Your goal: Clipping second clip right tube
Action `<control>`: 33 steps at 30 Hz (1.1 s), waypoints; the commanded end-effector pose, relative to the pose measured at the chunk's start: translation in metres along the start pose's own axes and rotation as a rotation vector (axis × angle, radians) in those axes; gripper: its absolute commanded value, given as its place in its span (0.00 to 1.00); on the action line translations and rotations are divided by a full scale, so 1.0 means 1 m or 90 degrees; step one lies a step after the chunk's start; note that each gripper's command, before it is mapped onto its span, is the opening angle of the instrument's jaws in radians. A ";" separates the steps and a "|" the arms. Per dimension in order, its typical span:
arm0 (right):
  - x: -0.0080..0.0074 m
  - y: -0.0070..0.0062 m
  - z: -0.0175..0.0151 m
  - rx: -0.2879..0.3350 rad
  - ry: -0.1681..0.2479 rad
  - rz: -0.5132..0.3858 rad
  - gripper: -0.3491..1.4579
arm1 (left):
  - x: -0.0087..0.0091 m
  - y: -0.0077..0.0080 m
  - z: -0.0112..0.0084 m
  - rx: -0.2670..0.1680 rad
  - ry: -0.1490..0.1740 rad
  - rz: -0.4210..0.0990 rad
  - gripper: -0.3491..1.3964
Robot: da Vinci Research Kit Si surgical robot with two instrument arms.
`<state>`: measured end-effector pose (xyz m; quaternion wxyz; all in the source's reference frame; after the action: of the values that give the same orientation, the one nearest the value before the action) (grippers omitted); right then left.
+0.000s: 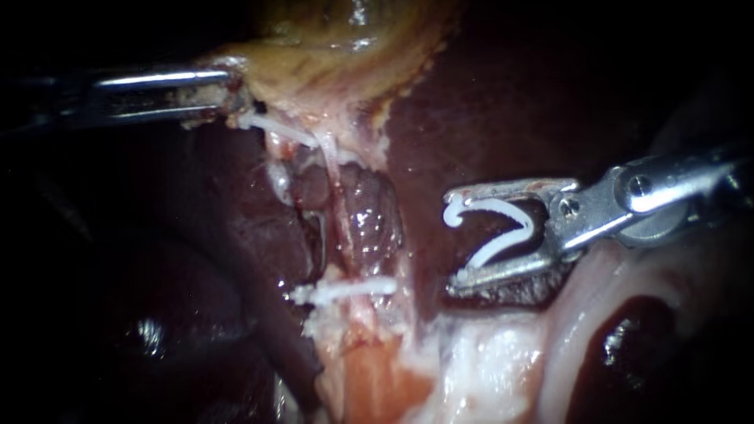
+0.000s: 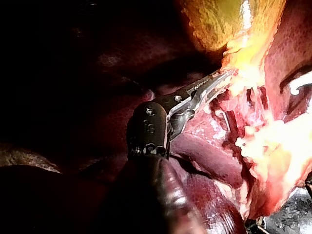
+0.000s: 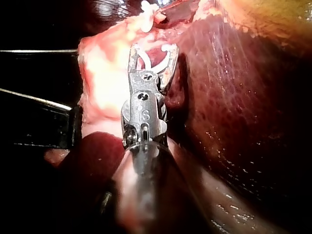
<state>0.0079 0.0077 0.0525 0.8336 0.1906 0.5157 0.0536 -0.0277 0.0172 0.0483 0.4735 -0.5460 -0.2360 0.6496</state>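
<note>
My right instrument (image 1: 454, 239) comes in from the right, its jaws spread wide around an open white clip (image 1: 503, 206) that touches both. It hovers over the liver (image 1: 503, 102), to the right of the tubes and apart from them. A pale tube (image 1: 339, 212) runs down the middle. One closed white clip (image 1: 353, 288) lies across its lower end, another (image 1: 287, 129) lies near its upper end. My left instrument (image 1: 236, 98) is shut on pale tissue at the base of the yellow gallbladder (image 1: 345, 47). The right wrist view shows the loaded clip (image 3: 142, 57) in the jaws (image 3: 152, 48).
Dark red liver surrounds the dissected strip on both sides. Pale fatty tissue (image 1: 487, 361) lies below my right instrument. In the left wrist view my left instrument (image 2: 219, 78) grips the bright tissue under the gallbladder (image 2: 219, 24).
</note>
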 end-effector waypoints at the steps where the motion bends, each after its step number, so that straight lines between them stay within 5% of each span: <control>1: 0.0001 0.0000 0.0000 0.000 0.000 0.000 0.47 | 0.0002 0.0002 -0.0002 0.000 0.001 0.003 0.00; 33: 0.0029 -0.0007 0.0053 0.001 0.009 0.181 0.47 | -0.0003 0.0011 0.0002 0.005 0.006 0.004 0.00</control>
<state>0.0141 0.0064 0.0520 0.8126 0.2643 0.4888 0.1760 -0.0283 0.0164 0.0477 0.4741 -0.5481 -0.2297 0.6496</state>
